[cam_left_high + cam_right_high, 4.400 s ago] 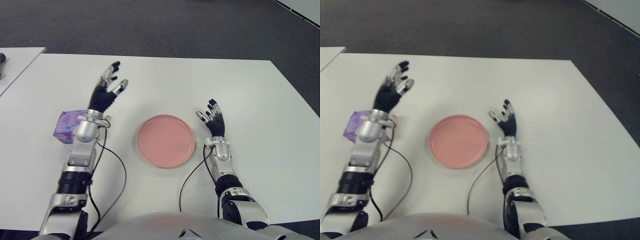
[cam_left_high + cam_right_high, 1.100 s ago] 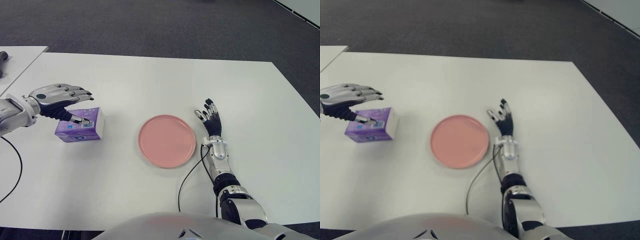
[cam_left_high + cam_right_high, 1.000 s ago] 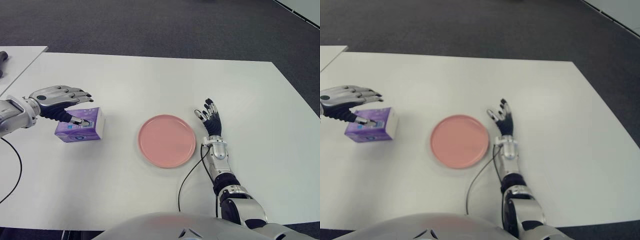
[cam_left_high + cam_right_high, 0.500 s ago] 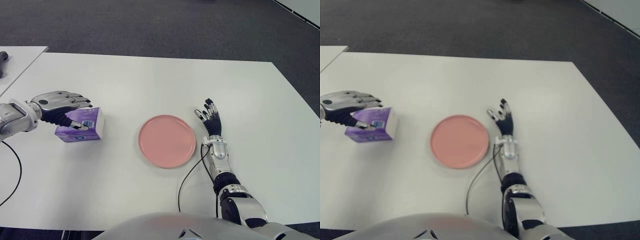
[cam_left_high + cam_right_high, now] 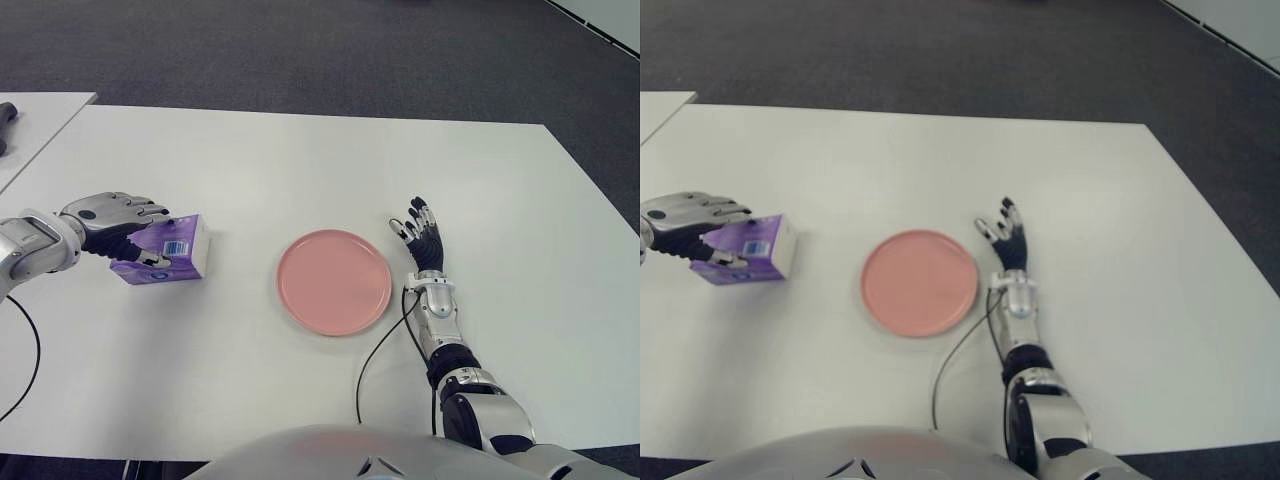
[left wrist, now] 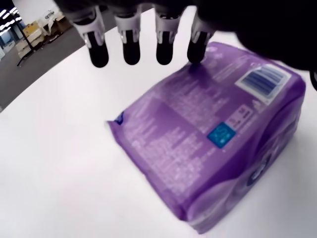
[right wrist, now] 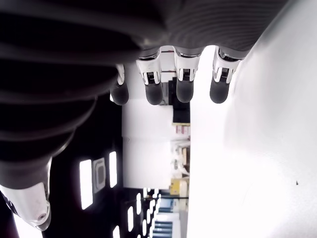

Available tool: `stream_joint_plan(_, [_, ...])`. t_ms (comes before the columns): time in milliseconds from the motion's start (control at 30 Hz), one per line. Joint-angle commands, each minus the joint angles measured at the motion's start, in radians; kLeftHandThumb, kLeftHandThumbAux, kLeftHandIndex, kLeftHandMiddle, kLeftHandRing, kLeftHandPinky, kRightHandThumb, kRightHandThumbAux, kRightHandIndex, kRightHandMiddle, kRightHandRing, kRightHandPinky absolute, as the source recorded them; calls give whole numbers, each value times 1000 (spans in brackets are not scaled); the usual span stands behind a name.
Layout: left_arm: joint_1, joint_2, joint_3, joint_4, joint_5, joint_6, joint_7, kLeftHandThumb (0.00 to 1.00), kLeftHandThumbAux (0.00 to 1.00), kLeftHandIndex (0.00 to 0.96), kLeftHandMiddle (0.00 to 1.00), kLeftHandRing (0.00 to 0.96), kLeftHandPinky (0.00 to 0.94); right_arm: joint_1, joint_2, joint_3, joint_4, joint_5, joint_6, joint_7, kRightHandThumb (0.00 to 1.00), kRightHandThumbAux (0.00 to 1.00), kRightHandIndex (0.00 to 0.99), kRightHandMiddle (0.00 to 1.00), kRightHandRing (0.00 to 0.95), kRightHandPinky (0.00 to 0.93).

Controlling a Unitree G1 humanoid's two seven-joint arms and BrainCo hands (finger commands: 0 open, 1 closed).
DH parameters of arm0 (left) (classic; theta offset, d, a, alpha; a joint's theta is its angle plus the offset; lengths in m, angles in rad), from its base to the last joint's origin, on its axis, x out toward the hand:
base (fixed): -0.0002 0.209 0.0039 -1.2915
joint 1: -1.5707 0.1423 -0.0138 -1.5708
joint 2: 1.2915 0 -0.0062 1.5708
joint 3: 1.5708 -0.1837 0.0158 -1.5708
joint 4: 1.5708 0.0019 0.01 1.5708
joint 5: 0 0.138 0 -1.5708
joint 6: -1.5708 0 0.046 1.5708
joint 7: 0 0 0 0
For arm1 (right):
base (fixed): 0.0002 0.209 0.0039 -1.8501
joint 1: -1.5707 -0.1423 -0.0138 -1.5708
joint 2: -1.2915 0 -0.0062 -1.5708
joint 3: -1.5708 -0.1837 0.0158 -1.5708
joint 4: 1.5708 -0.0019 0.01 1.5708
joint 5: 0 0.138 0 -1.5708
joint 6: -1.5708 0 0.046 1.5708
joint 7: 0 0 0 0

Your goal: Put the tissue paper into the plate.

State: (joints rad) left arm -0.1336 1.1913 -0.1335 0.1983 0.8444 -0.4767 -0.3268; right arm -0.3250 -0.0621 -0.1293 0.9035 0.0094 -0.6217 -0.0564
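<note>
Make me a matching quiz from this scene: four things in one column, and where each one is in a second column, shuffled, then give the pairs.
Things:
1. purple tissue pack
2. round pink plate
3. left hand
4. right hand

Places:
A. middle of the white table, holding nothing
B. just right of the plate, open, idle
C. on the table, left of the plate
D. over the tissue pack, one of its fingers touching the top

Pairs: 1-C, 2-A, 3-D, 4-B

White table (image 5: 300, 400), dark carpet (image 5: 300, 50)
</note>
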Motion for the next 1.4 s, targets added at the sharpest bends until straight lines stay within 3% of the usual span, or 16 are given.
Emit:
stream_joint_plan(33, [3,-31,-40,27,59,17,51,283,76,0,0,0,0,72,8,-5,69,7,56,4,116,607,18,45,42,75])
stream_joint_plan(300, [-23,-66,-95,114,131,13,202,256,86,0,0,0,0,71,4,-10,71,9,57,10,116,607,18,45,42,75])
stream_joint_plan(567, [-69,-139,-170,230,189,43,339,190,111,0,0,0,0,70,1,-11,72,12,56,14,116,607,18,45,42,75])
stream_joint_plan(733, [-128,-208,-242,420,237,73,490,143,128,0,0,0,0,71,-1,-12,71,14,56,17,116,607,18,45,42,75])
stream_joint_plan(1233, [-194,-256,-313,591,190,91,694,69,181,0,0,0,0,80,-10,-15,59,22,56,29,116,607,18,45,42,75])
stream_joint_plan(1400, [-207,-304,-329,664,184,104,793,74,214,0,0,0,0,82,-13,-17,56,25,57,34,116,607,18,45,42,75])
